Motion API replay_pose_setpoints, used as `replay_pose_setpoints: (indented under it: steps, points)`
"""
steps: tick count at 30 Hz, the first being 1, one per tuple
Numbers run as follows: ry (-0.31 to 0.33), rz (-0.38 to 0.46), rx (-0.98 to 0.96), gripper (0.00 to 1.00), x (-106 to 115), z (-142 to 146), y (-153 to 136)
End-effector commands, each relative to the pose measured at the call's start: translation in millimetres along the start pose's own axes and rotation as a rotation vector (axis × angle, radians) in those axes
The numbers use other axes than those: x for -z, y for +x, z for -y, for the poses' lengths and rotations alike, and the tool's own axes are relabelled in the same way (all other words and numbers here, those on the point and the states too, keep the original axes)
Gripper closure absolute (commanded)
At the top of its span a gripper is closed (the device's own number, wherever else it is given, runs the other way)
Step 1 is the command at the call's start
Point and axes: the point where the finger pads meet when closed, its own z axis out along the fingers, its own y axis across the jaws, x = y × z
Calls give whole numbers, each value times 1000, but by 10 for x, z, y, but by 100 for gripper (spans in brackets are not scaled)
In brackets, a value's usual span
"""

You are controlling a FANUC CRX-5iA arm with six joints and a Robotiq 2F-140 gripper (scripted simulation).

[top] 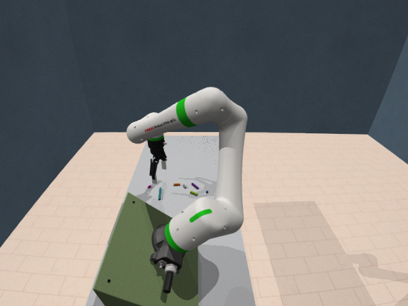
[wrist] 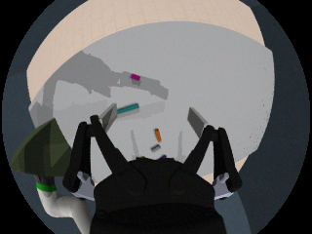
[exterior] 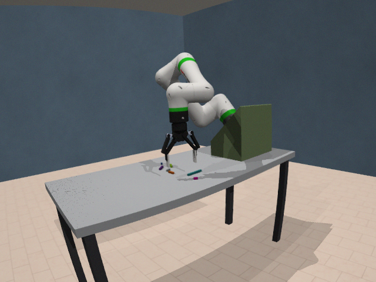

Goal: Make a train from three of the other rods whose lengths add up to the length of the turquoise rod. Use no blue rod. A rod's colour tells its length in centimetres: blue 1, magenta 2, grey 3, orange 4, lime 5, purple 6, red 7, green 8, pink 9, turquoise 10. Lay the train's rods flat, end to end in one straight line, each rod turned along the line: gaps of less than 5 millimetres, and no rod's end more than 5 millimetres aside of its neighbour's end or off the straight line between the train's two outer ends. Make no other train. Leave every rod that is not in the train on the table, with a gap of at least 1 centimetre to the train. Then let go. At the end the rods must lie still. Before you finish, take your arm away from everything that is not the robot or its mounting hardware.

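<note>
The gripper (exterior: pixel 181 157) hung above the table (exterior: pixel 121 194), jaws spread fully wide and holding nothing. Between and below them lay the orange rod, grey rod and turquoise rod; the magenta rod (exterior: pixel 195 178) lay beyond the fingertips.

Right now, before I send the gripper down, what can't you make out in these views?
- Wrist view: the gripper body hides the lime, purple and blue rods.
- Exterior view: grey rod and orange rod are too small to tell whether they touch.
- Top view: blue rod is a mere speck.
</note>
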Motion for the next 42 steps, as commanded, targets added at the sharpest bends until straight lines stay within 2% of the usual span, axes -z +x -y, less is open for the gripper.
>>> replay_pose_setpoints:
  steps: [1,7,9,10,24,26,27,42]
  points:
    - [-12,2,-167,0,2,-1,2]
    - [-12,1,-353,0,2,-1,2]
    - [-12,1,-353,0,2,-1,2]
    - [-12,0,-444,0,2,-1,2]
    - [-12,-3,-867,0,2,-1,2]
    - [-12,-3,-867,0,2,-1,2]
    - [-12,-3,-957,0,2,-1,2]
    - [-12,-6,-1380,0,2,-1,2]
